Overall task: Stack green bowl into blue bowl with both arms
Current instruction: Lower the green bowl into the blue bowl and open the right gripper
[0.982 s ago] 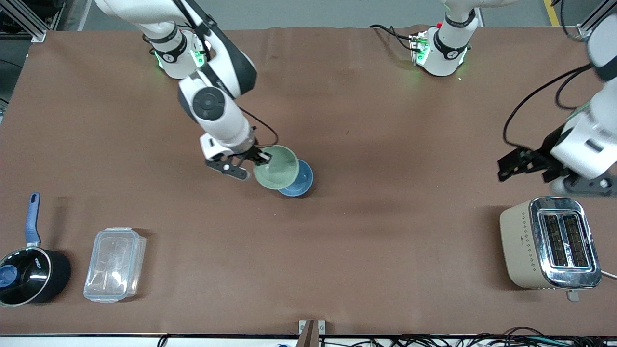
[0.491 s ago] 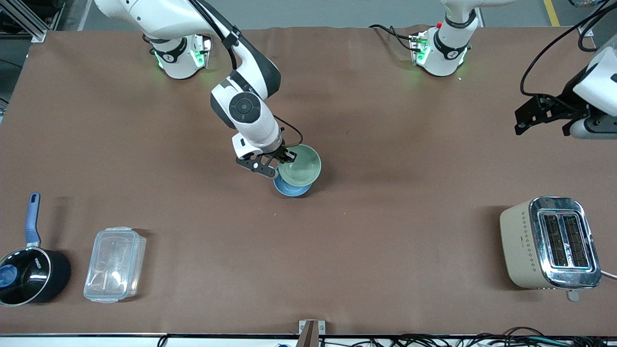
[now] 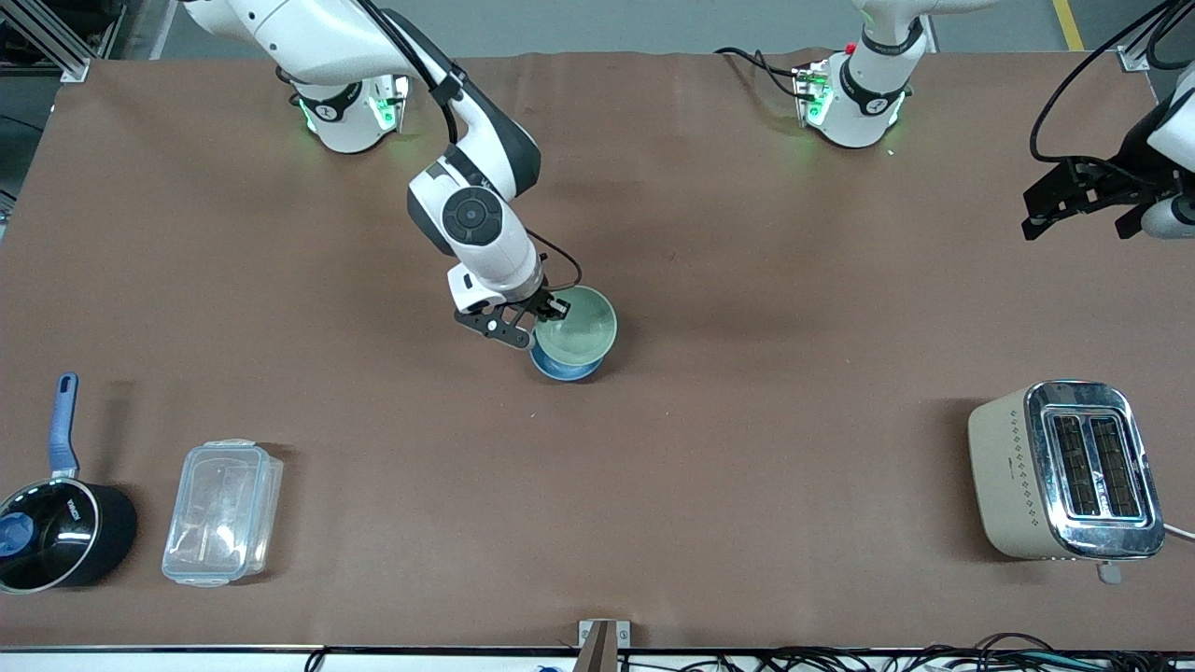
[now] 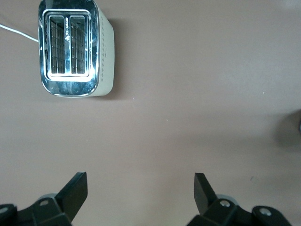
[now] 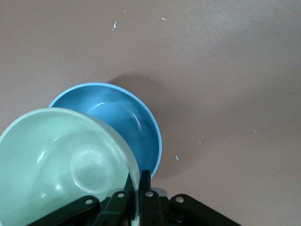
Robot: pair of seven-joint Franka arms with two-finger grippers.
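My right gripper (image 3: 551,308) is shut on the rim of the pale green bowl (image 3: 581,326) and holds it just over the blue bowl (image 3: 563,370), which sits near the table's middle. In the right wrist view the green bowl (image 5: 61,162) overlaps the blue bowl (image 5: 124,122), with my fingers (image 5: 146,186) pinching its rim. My left gripper (image 3: 1064,191) is open and empty, up in the air over the left arm's end of the table. Its fingertips (image 4: 77,188) show wide apart in the left wrist view.
A beige toaster (image 3: 1064,469) stands at the left arm's end, also in the left wrist view (image 4: 75,47). A clear plastic container (image 3: 222,511) and a black saucepan with a blue handle (image 3: 56,523) sit at the right arm's end, near the front camera.
My right gripper carried the green bowl sideways to over the blue bowl and lowered it. My left arm rose and drew back toward the table's edge.
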